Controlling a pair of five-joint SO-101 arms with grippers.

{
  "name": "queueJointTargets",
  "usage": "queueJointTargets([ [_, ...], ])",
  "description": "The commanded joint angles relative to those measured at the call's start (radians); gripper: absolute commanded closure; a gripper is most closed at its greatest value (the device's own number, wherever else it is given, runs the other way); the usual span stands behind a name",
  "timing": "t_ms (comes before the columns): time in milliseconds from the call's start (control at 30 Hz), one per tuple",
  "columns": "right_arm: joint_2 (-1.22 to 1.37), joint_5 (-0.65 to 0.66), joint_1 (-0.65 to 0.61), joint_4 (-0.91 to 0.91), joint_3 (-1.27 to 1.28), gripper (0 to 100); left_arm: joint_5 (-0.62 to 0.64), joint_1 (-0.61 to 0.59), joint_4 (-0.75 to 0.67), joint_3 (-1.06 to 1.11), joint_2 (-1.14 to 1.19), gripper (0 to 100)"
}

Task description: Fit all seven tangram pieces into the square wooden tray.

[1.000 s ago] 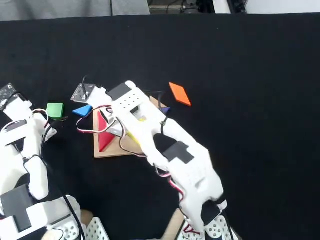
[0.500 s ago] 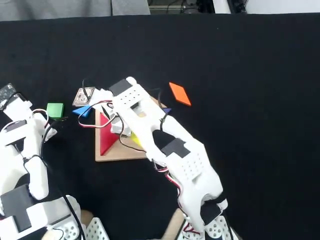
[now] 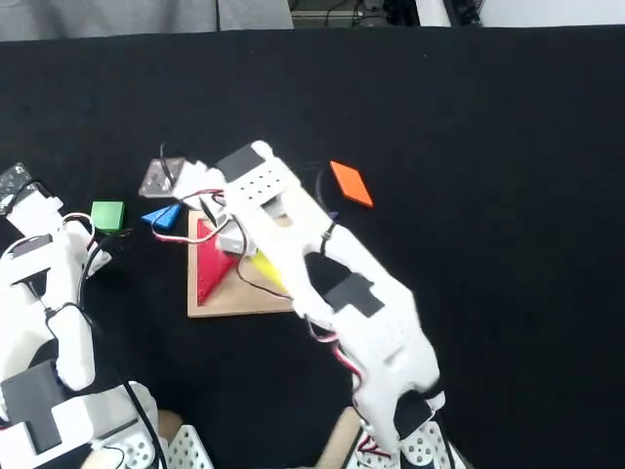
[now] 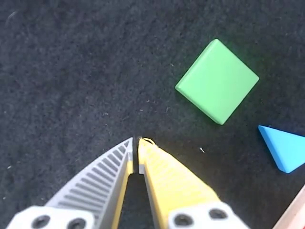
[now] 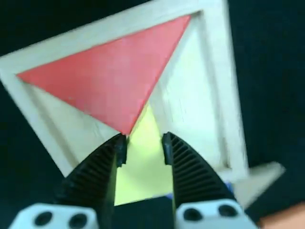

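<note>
Right arm: The white arm reached from its base at the table's near edge diagonally over the square wooden tray point(image 3: 229, 301), its wrist above the tray's far side.
Right gripper point(image 5: 142, 142): Its black ribbed fingers stood slightly parted, pointing down at the tray floor and holding nothing that could be seen.
Left arm: It sat folded at the table's left edge.
Left gripper point(image 4: 135, 143): The grey and yellow fingers were pressed together at the tips, empty, just above the cloth near the green square block point(image 4: 217, 81).
Tray contents: The large red triangle point(image 5: 112, 71) lay flat along one side. The yellow triangle point(image 5: 145, 167) met it point to point under the right gripper.
Loose pieces: The green block and the light blue triangle point(image 4: 283, 148) lay left of the tray, the blue one nearer it. The orange parallelogram point(image 3: 351, 184) rested apart beyond the tray's far right corner.
Surface: A black cloth point(image 3: 488, 147) covered the table.
Room: A pale grey backdrop point(image 3: 98, 15) ran behind the far edge.
</note>
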Motion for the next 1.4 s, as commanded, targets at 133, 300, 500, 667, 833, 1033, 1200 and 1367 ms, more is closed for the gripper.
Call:
queueJointTargets([
  [133, -0.252, -0.005, 0.009, 0.084, 0.061, 96.2, 0.008, -0.004, -0.017, -0.016, -0.029, 97],
  [300, -0.302, 0.008, -0.051, 0.107, 0.15, 96.2, 0.008, -0.004, -0.017, -0.016, -0.029, 97],
  [500, -0.364, -0.057, 0.028, 0.061, 0.168, 96.4, 0.008, -0.004, -0.017, -0.016, -0.029, 97],
  [667, -0.423, -0.209, 0.265, 0.048, 0.263, 98.8, 0.008, -0.004, -0.017, -0.016, -0.029, 97],
  [833, -0.427, -0.198, 0.345, -0.112, 0.506, 98.8, 0.008, -0.002, -0.017, -0.018, -0.029, 97],
  [1033, -0.421, -0.198, 0.324, -0.226, 0.622, 98.7, 0.008, -0.002, -0.017, -0.016, -0.029, 97],
  [1200, -0.421, -0.207, 0.307, -0.227, 0.624, 98.7, 0.008, -0.004, -0.017, -0.016, -0.029, 97],
  [1367, -0.364, -0.244, 0.298, -0.229, 0.615, 98.7, 0.008, -0.004, -0.017, -0.016, -0.029, 97],
])
